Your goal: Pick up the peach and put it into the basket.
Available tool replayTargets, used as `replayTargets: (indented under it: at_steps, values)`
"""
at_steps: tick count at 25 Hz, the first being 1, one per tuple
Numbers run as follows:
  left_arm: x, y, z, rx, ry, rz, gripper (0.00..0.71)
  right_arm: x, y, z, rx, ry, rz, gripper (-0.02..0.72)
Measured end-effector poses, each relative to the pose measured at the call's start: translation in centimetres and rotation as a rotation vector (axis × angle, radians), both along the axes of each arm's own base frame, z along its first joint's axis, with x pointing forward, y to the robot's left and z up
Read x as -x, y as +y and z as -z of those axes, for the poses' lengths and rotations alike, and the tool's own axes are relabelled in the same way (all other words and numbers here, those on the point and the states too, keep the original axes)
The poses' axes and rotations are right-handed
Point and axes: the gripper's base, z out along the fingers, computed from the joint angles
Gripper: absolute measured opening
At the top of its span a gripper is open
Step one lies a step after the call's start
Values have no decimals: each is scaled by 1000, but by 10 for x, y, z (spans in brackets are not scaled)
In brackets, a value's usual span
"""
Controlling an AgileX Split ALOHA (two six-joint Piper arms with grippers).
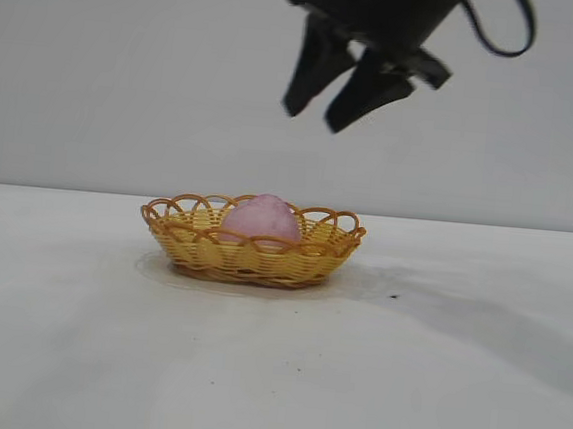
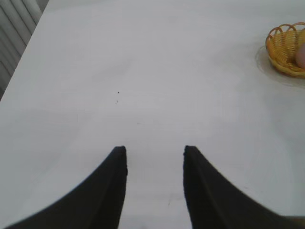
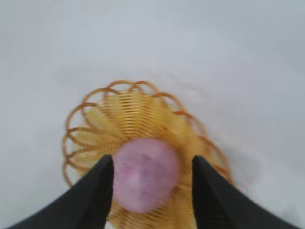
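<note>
Your right gripper hangs with its jaws spread and nothing between them, high above the basket and a little to the exterior view's right of it. In its wrist view the two fingers frame the peach without touching it. That reads as a release: the jaws stand wider than the fruit so it could drop clear.

The peach sits inside the basket, its pink top showing above the orange scalloped rim. It sits roughly in the centre of the oval. The basket rests flat on the white table.

Your left gripper is parked well apart from the basket, over bare table, jaws parted and empty.

Count: one peach, one basket, two grippers. I'd judge the placing done.
</note>
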Motion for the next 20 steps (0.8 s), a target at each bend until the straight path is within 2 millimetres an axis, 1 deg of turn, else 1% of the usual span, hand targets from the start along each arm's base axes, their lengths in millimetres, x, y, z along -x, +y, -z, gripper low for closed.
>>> replayTargets:
  at_steps: [2, 7, 8, 10, 12, 13, 15, 17, 18, 20]
  values:
    - [0, 0, 0, 0, 0, 0, 245, -3, -25, 3, 28, 58, 80, 323]
    - [0, 0, 0, 0, 0, 0, 245, -5, -97, 8, 115, 183, 347, 323]
    - [0, 0, 0, 0, 0, 0, 245, -5, -109, 8, 118, 194, 403, 323]
    - [0, 0, 0, 0, 0, 0, 245, -5, -127, 1, 115, 174, 489, 323]
    - [0, 0, 0, 0, 0, 0, 245, -2, -138, -11, 119, 110, 534, 323]
    - [0, 0, 0, 0, 0, 0, 245, 2, -140, -20, 120, 63, 548, 323]
    - [0, 0, 0, 0, 0, 0, 245, 18, -140, -32, 120, -16, 568, 323]
    - [0, 0, 0, 0, 0, 0, 245, 42, -139, -49, 112, -122, 594, 323]
    - [0, 0, 0, 0, 0, 0, 245, 56, -138, -51, 112, -149, 602, 323]
    - [0, 0, 0, 0, 0, 0, 245, 91, -136, -64, 108, -243, 613, 323]
